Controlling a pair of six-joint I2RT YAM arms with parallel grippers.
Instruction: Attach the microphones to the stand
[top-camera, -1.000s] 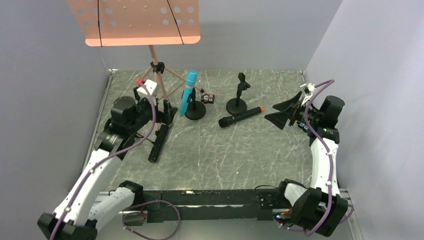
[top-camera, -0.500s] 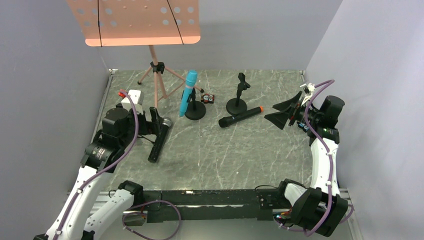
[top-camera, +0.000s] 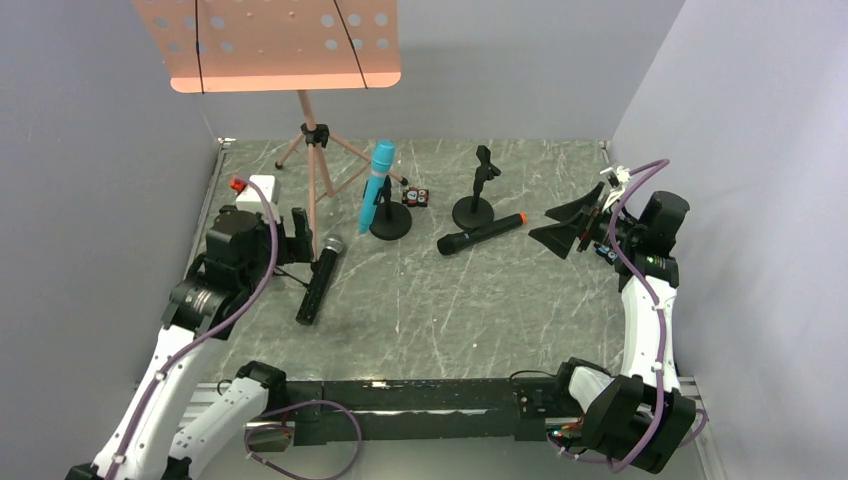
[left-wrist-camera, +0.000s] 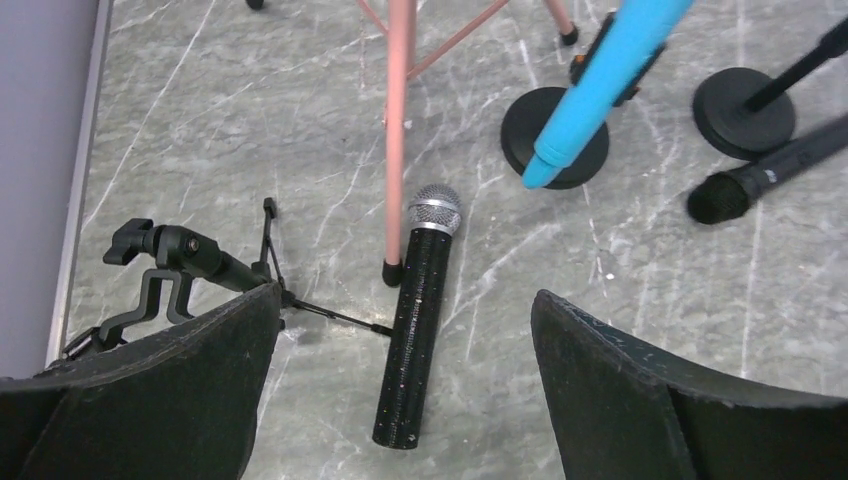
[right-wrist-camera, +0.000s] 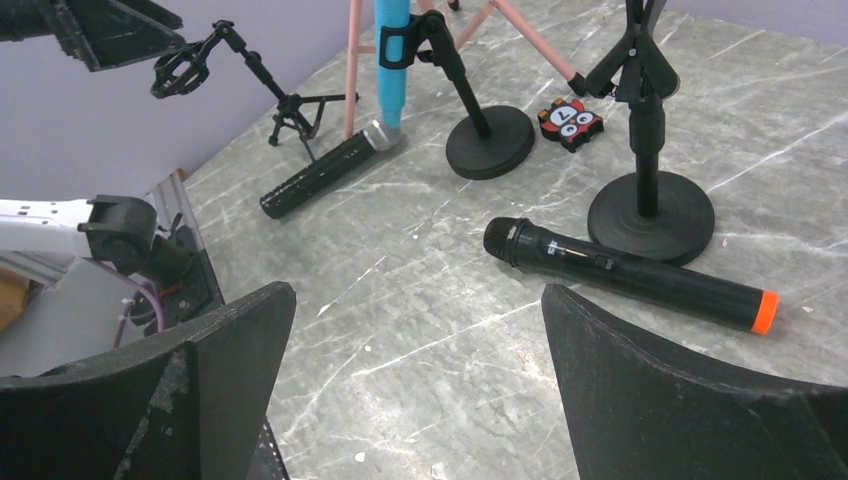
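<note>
Marbled table (top-camera: 480, 310), blue microphone (top-camera: 376, 188) on stand (top-camera: 391, 229)

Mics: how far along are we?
Done: blue mic clipped in its round-base stand. In hand: nothing; both the left gripper and right gripper are open, the left aimed at the silver-headed mic lying on the table. Left: that mic and the orange-ended mic, lying beside the empty stand.
</note>
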